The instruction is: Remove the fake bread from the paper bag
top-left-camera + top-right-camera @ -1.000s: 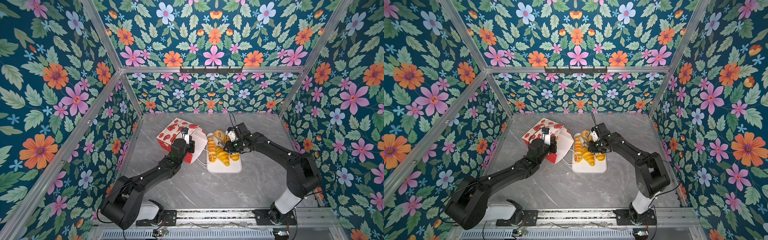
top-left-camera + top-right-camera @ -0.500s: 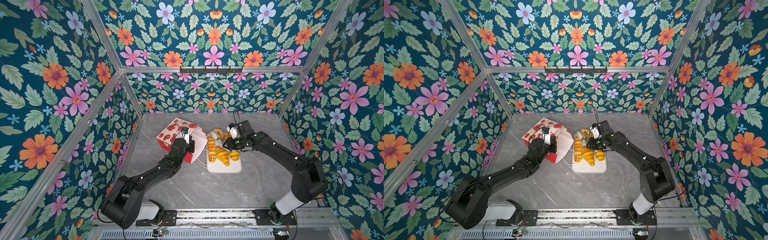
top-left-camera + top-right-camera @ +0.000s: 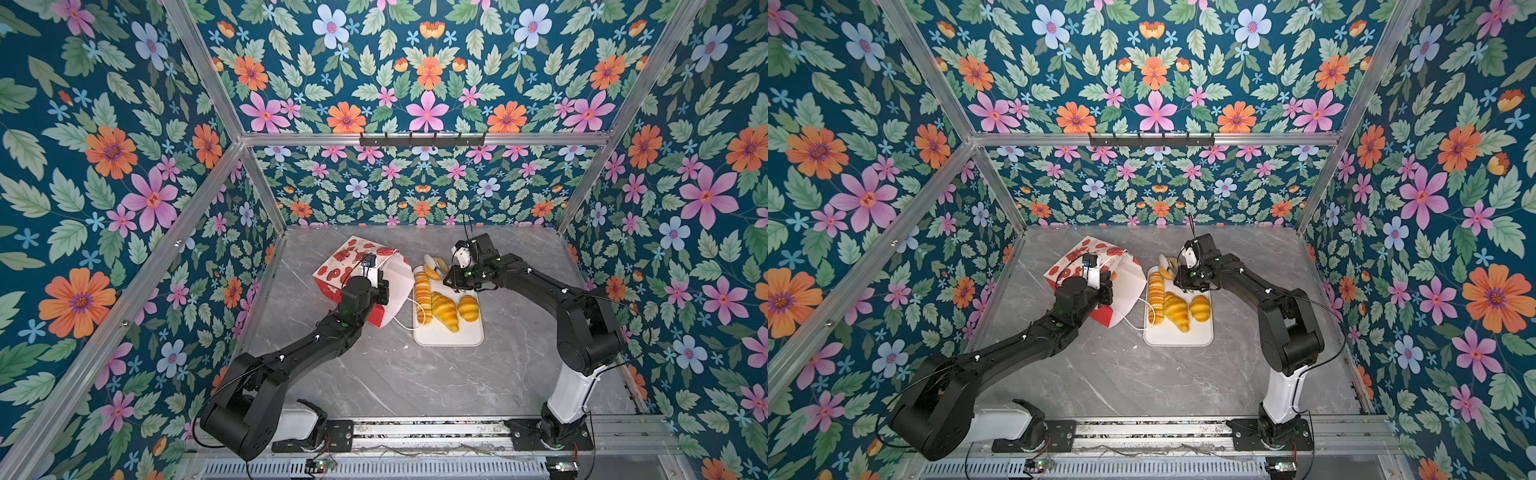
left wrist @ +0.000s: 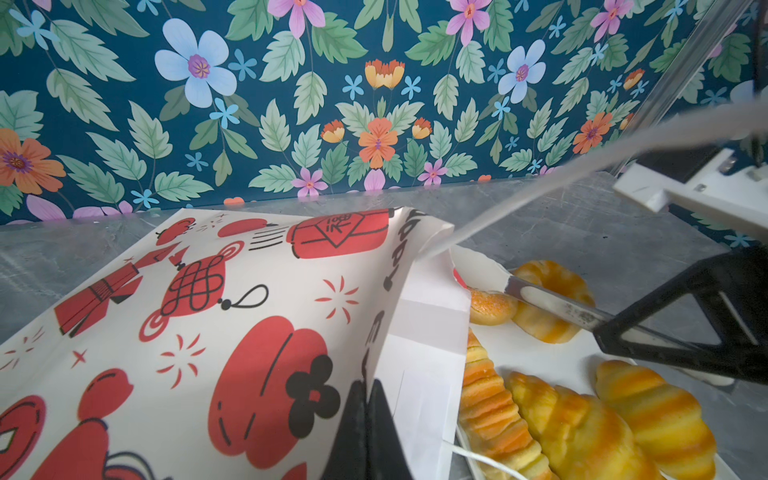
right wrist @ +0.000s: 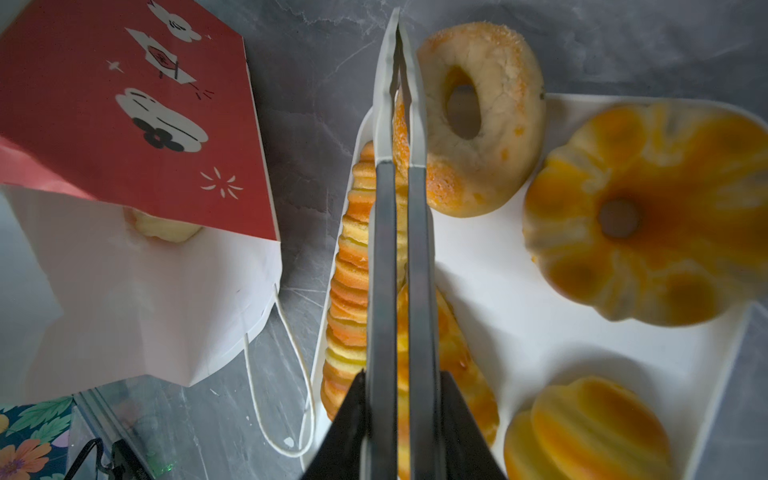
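Beside the tray [image 3: 449, 337] [image 3: 1177, 337], at its left edge in both top views, the bag [image 3: 332, 274] [image 3: 1065, 266] is being held on its side on the grey table [image 3: 395, 374]. Its open mouth is turned toward the tray. The rim of that mouth is being pinched by the left gripper [image 4: 365, 399], whose jaws are pressed together on the paper. A white cord handle [image 5: 274, 374] is draped from the mouth to the tray's left edge.

On the tray five breads are being shown:
- The loaf [image 3: 423, 291] [image 5: 349, 270] is laid along the left edge.
- A large croissant [image 3: 444, 309] [image 4: 582, 432] is set against the loaf at the tray's middle.
- A small croissant [image 3: 468, 308] [image 5: 582, 432] is placed just beside the large one, toward the tray's right edge.
- The ring [image 5: 478, 120] [image 4: 492, 305] is seen at the tray's far-left corner, partly over its edge.
- The pumpkin bun [image 5: 648, 216] is seen at the tray's far-right end, just beside the ring.

Over the tray's far end the right gripper [image 5: 397, 50] is being held low, holding a pair of tongs, their long thin arms stretched above the loaf and the ring. The tongs are nearly pressed together, the tips almost meeting with only a thin slit behind them. Whether the ring's rim is being nipped cannot be told.

Inside the bag's mouth, on the side facing the tray, a pale lump [image 5: 162, 226] is partly hidden by the red flap. What it is cannot be told.
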Controlling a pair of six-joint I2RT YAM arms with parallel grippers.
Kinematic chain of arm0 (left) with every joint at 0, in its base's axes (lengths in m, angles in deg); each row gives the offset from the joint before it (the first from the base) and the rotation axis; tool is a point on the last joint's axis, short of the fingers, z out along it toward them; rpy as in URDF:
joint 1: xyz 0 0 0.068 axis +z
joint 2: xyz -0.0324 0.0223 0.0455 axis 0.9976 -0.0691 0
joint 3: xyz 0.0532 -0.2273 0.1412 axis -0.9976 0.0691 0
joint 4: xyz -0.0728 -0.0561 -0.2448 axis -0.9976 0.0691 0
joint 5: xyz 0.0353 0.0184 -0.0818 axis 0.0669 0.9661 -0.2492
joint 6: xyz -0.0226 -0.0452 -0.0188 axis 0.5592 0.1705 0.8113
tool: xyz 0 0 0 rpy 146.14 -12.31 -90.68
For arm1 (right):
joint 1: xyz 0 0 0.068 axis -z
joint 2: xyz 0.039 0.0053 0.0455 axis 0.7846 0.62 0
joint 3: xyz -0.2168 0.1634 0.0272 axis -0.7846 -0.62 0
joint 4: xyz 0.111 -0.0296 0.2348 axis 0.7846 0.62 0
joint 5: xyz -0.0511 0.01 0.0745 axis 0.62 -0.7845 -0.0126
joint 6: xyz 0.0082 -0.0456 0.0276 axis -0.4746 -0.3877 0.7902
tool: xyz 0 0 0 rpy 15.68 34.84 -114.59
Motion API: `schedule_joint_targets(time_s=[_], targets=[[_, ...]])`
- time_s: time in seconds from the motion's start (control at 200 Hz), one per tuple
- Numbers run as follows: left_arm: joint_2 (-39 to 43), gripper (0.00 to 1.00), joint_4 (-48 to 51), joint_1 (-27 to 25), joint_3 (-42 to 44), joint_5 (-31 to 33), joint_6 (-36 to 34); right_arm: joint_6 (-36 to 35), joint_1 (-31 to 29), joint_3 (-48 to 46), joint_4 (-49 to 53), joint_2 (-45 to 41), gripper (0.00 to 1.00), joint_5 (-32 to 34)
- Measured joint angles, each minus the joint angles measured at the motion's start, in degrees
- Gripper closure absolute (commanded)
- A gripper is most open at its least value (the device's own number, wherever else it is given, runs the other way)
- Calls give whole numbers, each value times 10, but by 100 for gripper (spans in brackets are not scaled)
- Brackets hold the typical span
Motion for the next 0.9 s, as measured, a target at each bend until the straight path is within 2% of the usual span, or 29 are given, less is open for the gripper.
schedule_joint_targets(time_s=[0.59,0.755,0.9], targets=[[-8,100,-2,1,6,0,0,3,0,-63,23,-70,75,-3],[-9,100,-4,1,6,0,0,16,1,-40,31,-88,75,-22],[-7,100,-5,1,7,0,0,17,7,-3,22,-66,75,-25]])
